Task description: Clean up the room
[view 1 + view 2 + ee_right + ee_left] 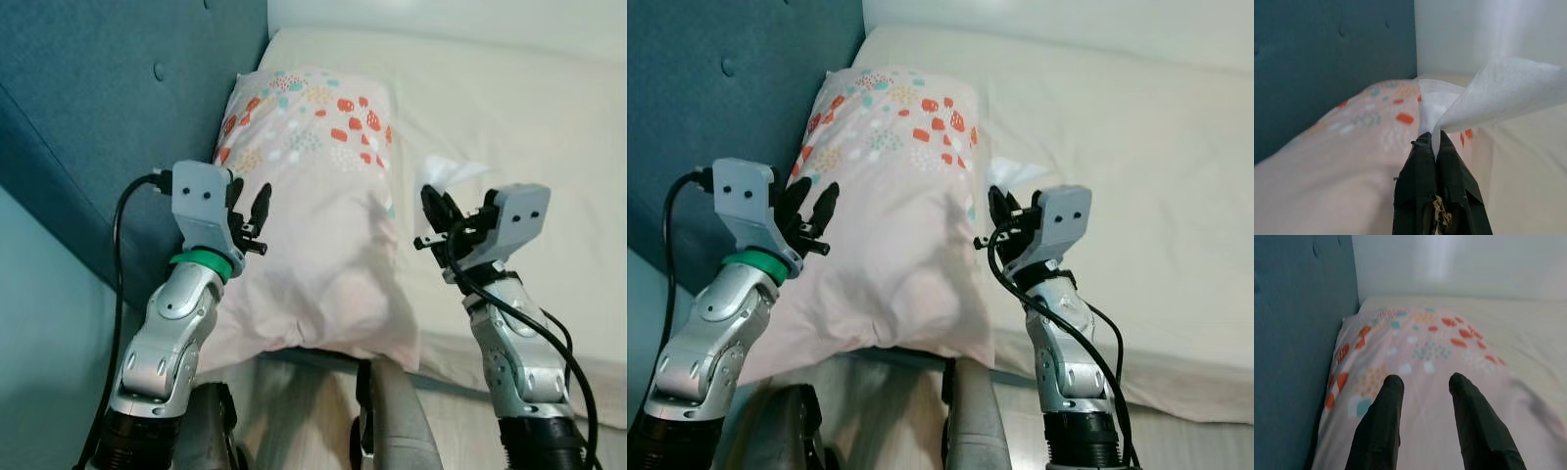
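White tissue [1488,93] is pinched in the clenched right hand [438,217] beside the patterned pillow [313,215] on the bed [529,117]. Left hand [1422,384] hovers released over the pillow, near the blue headboard [98,108].

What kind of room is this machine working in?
Most likely a bedroom: a patterned pillow lies on a cream-sheeted mattress beside a padded blue headboard. The right gripper pinches a white tissue.

We see the pillow [313,215] lying on the bed [509,117], its left edge against the headboard [98,108]. Our left claw [249,213] sits at the pillow's left edge, our right claw [438,217] just right of it, pinching a tissue [1488,98].
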